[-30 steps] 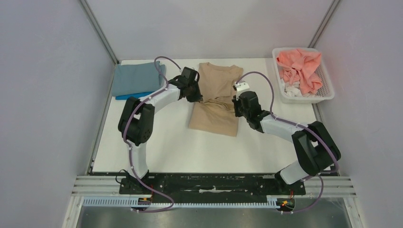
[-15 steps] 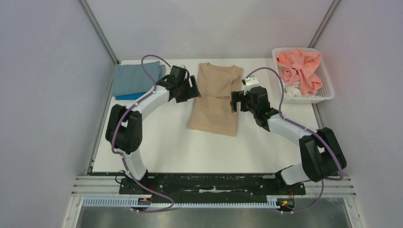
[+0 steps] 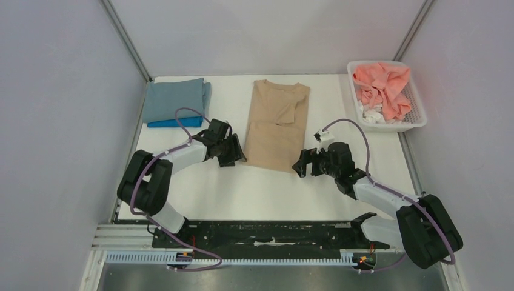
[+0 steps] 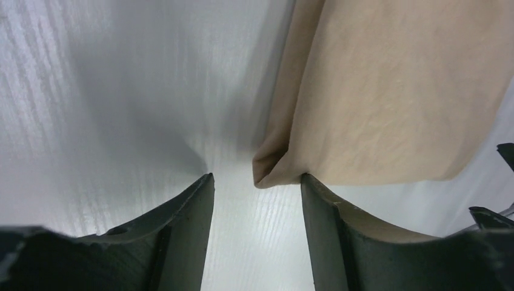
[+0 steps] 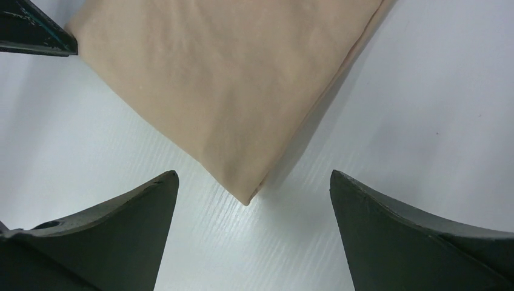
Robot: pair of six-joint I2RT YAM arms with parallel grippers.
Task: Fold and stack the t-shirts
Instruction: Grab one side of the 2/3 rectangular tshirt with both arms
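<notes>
The tan t-shirt (image 3: 276, 124) lies flat in the middle of the bench (image 3: 267, 191), already narrowed into a long strip. Its long axis runs from near to far: the collar is at the far end and a folded edge at the near end, slightly skewed to the left. The coming move turns on that folded edge.

The left hand (image 3: 233, 151) sits low at the near-left corner of the folded edge and the right hand (image 3: 301, 167) at the near-right corner, so each arm has its own corner straight ahead of it. The rest of the shirt stretches away from both.

In the left wrist view the fingers are spread. The folded corner pokes just into the gap, close against the right-side finger, with nothing pinched. In the right wrist view the fingers stand wider apart and the pointed corner reaches between them with bare bench on either side. That hand is also empty.

Neither hand looks much nearer than the other. The left has the tighter fit on its corner.

I judge the next step to be closing on both corners together and carrying the folded edge toward the collar, halving the strip across its length.

The grey-blue t-shirt (image 3: 173, 100) rests folded on the bright blue t-shirt (image 3: 176, 123) at the far left. The coral-pink t-shirt (image 3: 382, 85) and white t-shirt (image 3: 370, 112) wait crumpled in the basket (image 3: 418, 124) at the far right
</notes>
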